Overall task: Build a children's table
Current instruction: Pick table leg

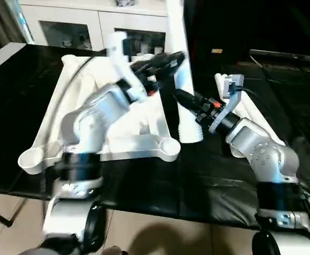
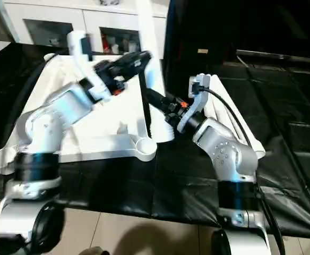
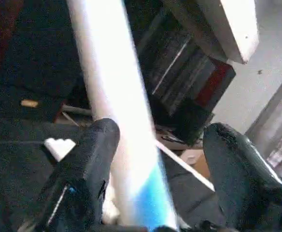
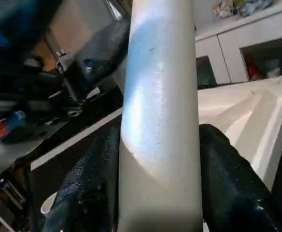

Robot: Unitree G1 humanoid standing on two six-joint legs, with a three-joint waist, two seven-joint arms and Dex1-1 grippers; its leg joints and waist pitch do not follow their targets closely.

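The children's table top (image 1: 144, 127) lies upside down on the black cover, ribbed side up, with round sockets at its near corners (image 1: 168, 146). One white leg (image 1: 176, 32) stands nearly upright, its ridged lower end (image 1: 192, 133) just right of the near right socket. My right gripper (image 1: 182, 98) is shut on this leg low down; in the right wrist view the leg (image 4: 160, 72) fills the gap between both fingers (image 4: 223, 164). My left gripper (image 1: 173, 58) is open around the leg higher up, with one finger (image 3: 97, 140) against the leg (image 3: 117, 96) and the other apart.
More white legs (image 1: 245, 109) lie on the black cover behind my right forearm. A white glass-door cabinet (image 1: 91, 26) stands behind the work surface. The cover's front edge drops to beige floor (image 1: 171, 228). Dark furniture fills the back right.
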